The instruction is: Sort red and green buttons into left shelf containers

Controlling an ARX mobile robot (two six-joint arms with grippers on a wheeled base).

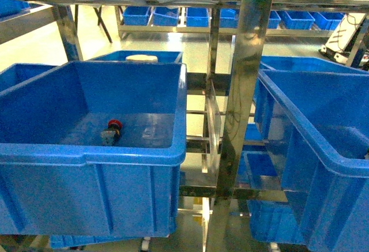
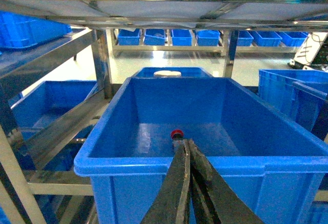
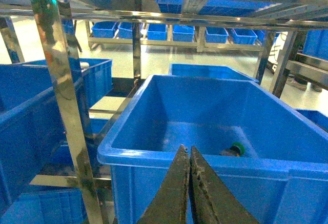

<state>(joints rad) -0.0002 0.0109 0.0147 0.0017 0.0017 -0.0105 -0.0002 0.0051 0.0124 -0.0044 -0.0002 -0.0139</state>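
Red-capped grey button [image 1: 113, 130] and green-capped button [image 3: 236, 148] already lie in deep blue plastic bins [image 1: 138, 151], both grippers [image 2: 185, 147] [image 3: 185, 149] closed empty, so next fetch more.

Small blue trays [image 1: 196, 17] line a far rack across a pale glossy floor [image 1: 190, 47]. A white lid-like object [image 1: 142, 58] sits behind the nearest bin.

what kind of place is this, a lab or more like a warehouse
More like a warehouse or factory parts-sorting area, most likely. A shiny steel shelf holds large deep blue bins, one with a red push-button in it, and rows of smaller blue trays line more racks across a glossy floor.
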